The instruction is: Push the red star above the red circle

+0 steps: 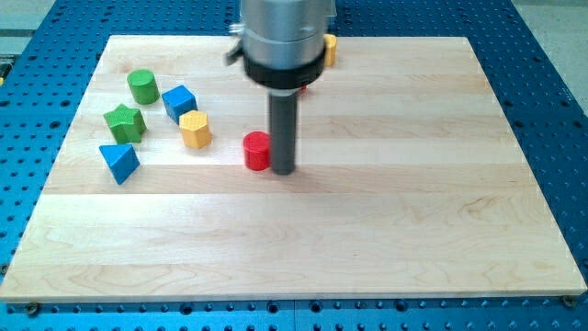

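The red circle (257,151) is a short red cylinder near the board's middle. My tip (283,171) rests on the board right beside it, on its right side, touching or nearly touching. A sliver of red (300,89) shows just under the arm's housing at the view's top; it may be the red star, mostly hidden by the arm. A yellow block (329,48) peeks out to the right of the housing.
At the view's left stand a green cylinder (142,86), a blue cube (179,103), a green star (124,122), a yellow hexagon (195,130) and a blue triangle (119,162). The wooden board (367,230) lies on a blue perforated table.
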You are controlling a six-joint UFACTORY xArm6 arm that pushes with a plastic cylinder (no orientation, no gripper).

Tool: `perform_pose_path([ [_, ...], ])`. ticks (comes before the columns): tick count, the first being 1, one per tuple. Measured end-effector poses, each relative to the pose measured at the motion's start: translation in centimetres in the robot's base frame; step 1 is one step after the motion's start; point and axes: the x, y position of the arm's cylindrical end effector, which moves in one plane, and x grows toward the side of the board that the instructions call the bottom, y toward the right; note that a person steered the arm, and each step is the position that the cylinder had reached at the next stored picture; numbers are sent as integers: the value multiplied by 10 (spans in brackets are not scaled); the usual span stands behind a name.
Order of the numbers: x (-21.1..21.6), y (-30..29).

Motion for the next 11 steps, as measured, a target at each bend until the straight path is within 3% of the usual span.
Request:
perform_pose_path([
  [1,3,42],
  [2,-71,142],
  [3,-164,150],
  [4,-199,90],
  [5,-188,25],
  [6,-134,4],
  [7,-172,29],
  [8,-175,-55],
  [11,-105,-60],
])
